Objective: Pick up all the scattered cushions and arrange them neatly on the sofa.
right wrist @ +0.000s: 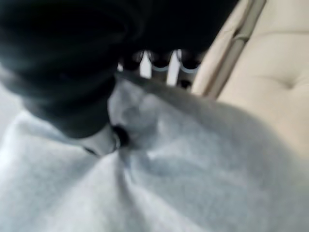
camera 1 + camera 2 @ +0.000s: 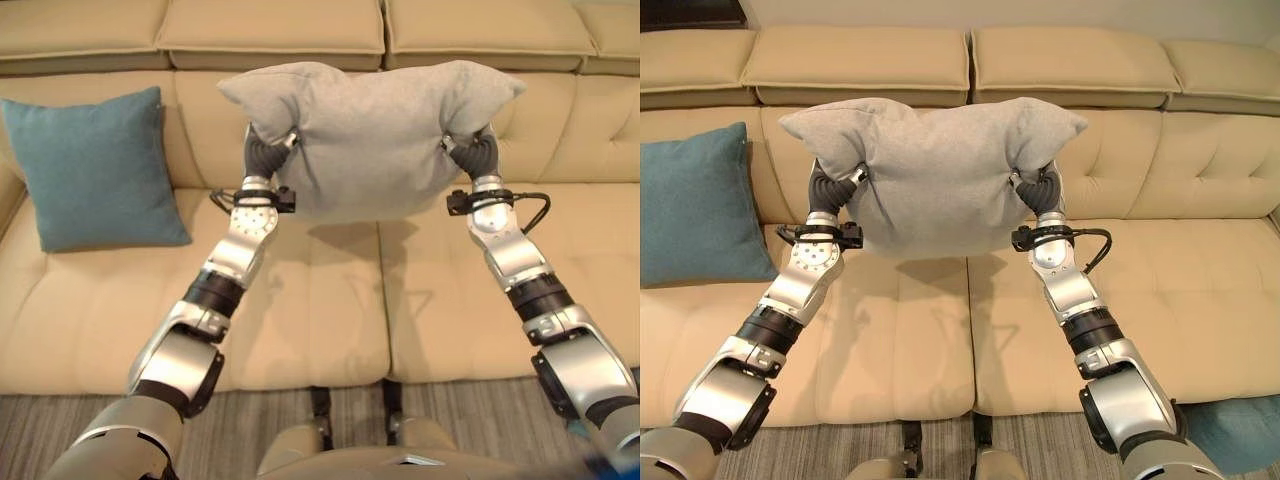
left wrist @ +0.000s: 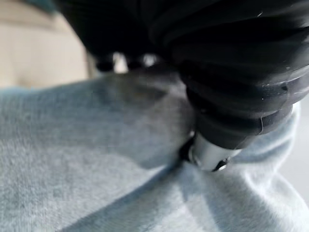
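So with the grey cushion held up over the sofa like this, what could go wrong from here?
1. The left hand and right hand each pinch only a bunched bit of fabric at the sides of the grey cushion; if one grip slips, the cushion may swing or drop onto the seat crooked.
2. It hangs clear of the sofa backrest, so released here it would probably land flat instead of upright.
3. The teal cushion leans at the left; placing it too far left could knock that one over.
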Controlling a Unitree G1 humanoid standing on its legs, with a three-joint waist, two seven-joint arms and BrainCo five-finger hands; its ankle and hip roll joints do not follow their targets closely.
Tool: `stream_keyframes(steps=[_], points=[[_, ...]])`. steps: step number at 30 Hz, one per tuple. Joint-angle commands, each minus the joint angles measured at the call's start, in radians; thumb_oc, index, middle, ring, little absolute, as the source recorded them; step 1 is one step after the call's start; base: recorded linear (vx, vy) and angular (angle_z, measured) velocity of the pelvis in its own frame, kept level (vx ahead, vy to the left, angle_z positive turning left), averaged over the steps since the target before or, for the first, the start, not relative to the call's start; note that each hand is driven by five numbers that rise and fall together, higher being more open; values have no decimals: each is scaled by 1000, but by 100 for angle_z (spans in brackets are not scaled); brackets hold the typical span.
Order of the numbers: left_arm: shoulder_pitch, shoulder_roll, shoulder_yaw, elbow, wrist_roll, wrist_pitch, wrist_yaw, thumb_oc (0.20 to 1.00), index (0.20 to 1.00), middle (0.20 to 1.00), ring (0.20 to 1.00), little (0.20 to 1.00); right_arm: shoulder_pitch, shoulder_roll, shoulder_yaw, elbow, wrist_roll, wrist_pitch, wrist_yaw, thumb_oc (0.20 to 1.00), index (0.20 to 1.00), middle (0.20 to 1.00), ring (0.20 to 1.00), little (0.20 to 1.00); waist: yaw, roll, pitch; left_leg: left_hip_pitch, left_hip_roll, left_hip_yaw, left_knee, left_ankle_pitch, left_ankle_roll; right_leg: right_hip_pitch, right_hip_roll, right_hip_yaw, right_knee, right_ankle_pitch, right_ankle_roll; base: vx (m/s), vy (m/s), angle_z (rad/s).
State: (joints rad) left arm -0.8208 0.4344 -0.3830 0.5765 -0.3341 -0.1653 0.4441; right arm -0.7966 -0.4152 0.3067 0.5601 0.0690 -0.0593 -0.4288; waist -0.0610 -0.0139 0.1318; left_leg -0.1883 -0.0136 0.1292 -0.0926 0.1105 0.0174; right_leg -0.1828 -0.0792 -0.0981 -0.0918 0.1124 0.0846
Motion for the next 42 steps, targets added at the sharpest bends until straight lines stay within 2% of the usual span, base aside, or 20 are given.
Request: stream_keyframes(steps=[1,5,11,26,27,28,33,42], points=[[-69,-33,-34,-85,-5,-104,-6,200,200,200,200,200,-55,3,32,-143,15,-77,-14,200,200,200,200,200,21,-20,-22,23,50,-11,18,-89,-88,-21,-33,-6,33,-23,82,0,0,0],[-226,9,-74,62,-29,-111,0,200,200,200,200,200,-198,-58,59,-32,55,-85,-39,200,200,200,200,200,9,-12,-17,-82,50,-24,7,-48,-109,-116,-30,-20,24,2,84,-34,-30,0],[-321,27,-112,205,-72,-113,-28,200,200,200,200,200,-306,-89,121,95,104,-94,-20,200,200,200,200,200,11,-7,1,-150,46,-29,6,-23,-122,-186,-33,-26,29,14,88,-13,-10,0],[-359,32,-134,294,-62,-98,-51,200,200,200,200,200,-347,-91,151,194,104,-88,-14,200,200,200,200,200,17,-7,32,-247,44,-39,5,-1,-142,-276,-32,-38,21,30,94,0,-19,4],[-381,42,-144,322,-52,-93,-53,1000,1000,1000,1000,1000,-365,-100,167,229,85,-80,-18,520,520,520,520,520,15,-8,33,-262,43,-43,5,6,-142,-290,-32,-39,18,36,96,7,-42,0],[-395,47,-152,341,-43,-87,-53,1000,1000,1000,1000,1000,-377,-107,177,243,68,-73,-26,1000,1000,1000,1000,1000,16,-7,35,-264,45,-44,5,5,-144,-291,-30,-40,19,34,97,-2,-33,2],[-471,106,-176,434,-15,-67,-46,1000,1000,1000,1000,1000,-446,-168,225,359,-4,-24,-70,1000,1000,1000,1000,1000,20,-5,40,-277,44,-48,5,11,-146,-302,-27,-45,15,39,101,0,-10,6],[-504,210,-154,572,-85,-54,-68,1000,1000,1000,1000,1000,-489,-269,249,544,30,25,-68,1000,1000,1000,1000,1000,20,-2,15,-264,40,-53,5,6,-147,-288,-24,-46,8,40,104,4,-1,1]])
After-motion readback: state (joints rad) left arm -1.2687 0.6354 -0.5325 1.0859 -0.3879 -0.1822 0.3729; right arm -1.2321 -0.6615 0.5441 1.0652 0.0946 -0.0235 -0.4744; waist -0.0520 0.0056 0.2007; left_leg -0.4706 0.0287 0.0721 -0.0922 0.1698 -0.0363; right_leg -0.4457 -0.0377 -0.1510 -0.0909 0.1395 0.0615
